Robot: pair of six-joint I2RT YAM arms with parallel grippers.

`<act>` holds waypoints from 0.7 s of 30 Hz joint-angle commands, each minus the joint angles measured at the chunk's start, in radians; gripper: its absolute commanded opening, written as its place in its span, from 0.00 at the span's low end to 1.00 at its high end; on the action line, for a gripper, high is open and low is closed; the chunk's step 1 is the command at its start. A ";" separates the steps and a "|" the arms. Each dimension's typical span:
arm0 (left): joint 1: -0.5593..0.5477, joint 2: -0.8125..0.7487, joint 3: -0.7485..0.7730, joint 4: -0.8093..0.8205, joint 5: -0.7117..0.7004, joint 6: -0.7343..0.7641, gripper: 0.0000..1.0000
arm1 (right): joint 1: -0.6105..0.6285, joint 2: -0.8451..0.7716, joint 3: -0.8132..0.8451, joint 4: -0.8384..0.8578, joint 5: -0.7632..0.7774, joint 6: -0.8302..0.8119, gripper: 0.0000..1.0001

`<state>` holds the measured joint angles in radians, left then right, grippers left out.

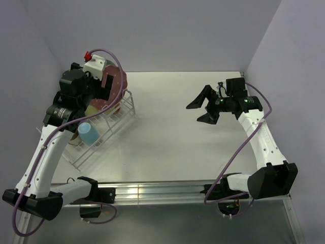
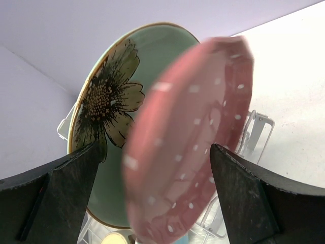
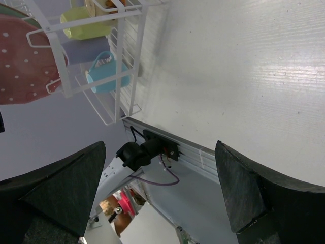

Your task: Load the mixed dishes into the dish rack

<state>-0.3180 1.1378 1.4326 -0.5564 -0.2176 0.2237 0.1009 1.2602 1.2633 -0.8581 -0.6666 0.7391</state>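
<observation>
The white wire dish rack [image 1: 123, 118] stands at the table's far left. A pink white-dotted plate [image 1: 118, 83] stands on edge in its raised tier, and in the left wrist view the mint-green flower plate [image 2: 152, 51] stands just behind the pink plate [image 2: 203, 117]. My left gripper [image 1: 108, 86] is open, its fingers [image 2: 66, 188] straddling the pink plate with a gap on the green plate's side. A light blue mug [image 1: 89, 133] sits in the lower tray, with a yellow mug [image 3: 84, 25] near the blue mug [image 3: 104, 73]. My right gripper [image 1: 201, 108] hangs open and empty over the table's right side.
A metal rail [image 1: 152, 192] runs along the table's near edge between the arm bases. Lavender walls close in at the back and both sides. The right wrist view looks past the rack [image 3: 122, 76] to the left arm's base [image 3: 147, 150].
</observation>
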 commanded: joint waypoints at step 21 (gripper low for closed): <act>0.008 -0.012 0.134 0.041 -0.068 0.049 0.95 | 0.008 0.007 -0.008 0.031 -0.019 -0.004 0.95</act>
<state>-0.3180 1.1435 1.5127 -0.5426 -0.2417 0.2508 0.1013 1.2613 1.2507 -0.8566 -0.6735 0.7391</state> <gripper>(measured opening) 0.956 0.953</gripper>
